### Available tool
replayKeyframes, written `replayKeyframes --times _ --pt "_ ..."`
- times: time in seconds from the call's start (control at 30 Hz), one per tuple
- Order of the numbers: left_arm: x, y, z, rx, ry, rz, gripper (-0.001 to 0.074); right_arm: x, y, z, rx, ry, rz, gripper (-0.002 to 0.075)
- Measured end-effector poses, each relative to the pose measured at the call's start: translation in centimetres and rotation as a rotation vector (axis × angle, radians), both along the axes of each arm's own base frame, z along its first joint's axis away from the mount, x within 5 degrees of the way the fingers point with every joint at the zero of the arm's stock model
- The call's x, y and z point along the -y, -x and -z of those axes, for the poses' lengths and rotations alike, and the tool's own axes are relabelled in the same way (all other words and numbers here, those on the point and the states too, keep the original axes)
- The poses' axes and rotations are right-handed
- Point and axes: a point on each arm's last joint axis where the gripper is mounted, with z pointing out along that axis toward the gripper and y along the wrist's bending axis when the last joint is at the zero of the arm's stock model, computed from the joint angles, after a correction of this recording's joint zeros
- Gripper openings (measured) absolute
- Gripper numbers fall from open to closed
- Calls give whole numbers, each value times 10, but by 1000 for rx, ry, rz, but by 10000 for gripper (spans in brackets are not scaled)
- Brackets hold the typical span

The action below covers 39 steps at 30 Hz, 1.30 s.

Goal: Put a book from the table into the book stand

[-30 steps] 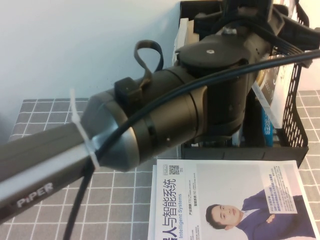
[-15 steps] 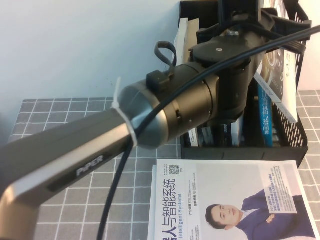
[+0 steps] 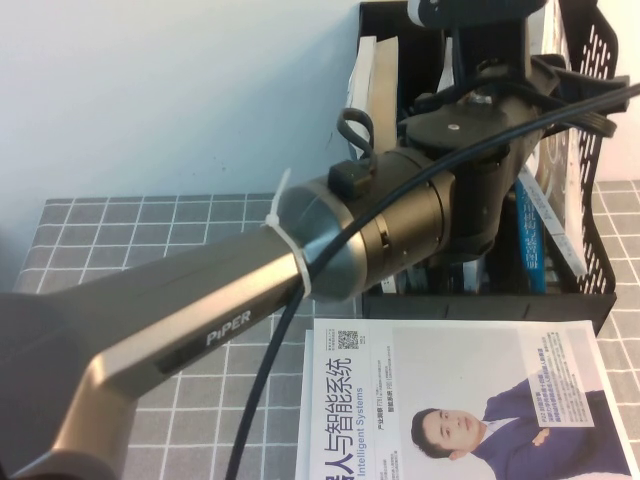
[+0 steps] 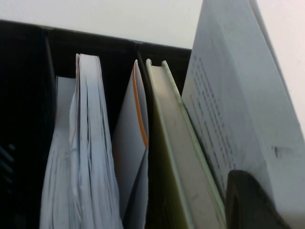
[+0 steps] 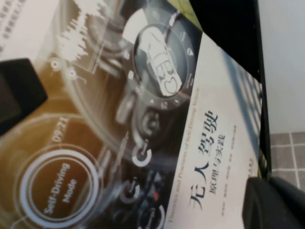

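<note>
Over book stand [image 3: 585, 270]: left gripper [image 3: 480, 15], right gripper [image 5: 143, 191]

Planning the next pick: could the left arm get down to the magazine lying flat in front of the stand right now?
Probably, but not directly. The magazine lies uncovered on the table, yet the left hand is up over the book stand against a white book. The right hand is beside a self-driving book.
</note>
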Motion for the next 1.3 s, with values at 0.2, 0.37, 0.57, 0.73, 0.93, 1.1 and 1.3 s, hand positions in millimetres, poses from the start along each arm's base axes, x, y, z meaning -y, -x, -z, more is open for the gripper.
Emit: replayKeyframes --times 0.2,0.37,0.57,0.73,0.93,1.1,1.3 --pt "6 -2 11 -13 -18 13 97 -3 -27 25 -46 -13 -43 -3" --pt "7 -3 12 -10 -16 40 97 -13 -44 42 -69 -53 -165 -3" --pt "3 -13 11 -5 15 137 218 -13 -60 64 -125 -69 -179 -3" --pt "-1 -18 10 -6 24 147 477 -14 -72 62 -109 -73 -189 -3" --pt "-6 -14 -4 117 -103 178 265 -11 -85 46 -53 -48 -161 -3" --pt "-23 -1 -42 245 -164 157 39 -12 -86 42 -41 -53 -171 -3" --pt "-55 13 -80 371 -318 16 3 -8 -61 16 -57 93 -291 -3"
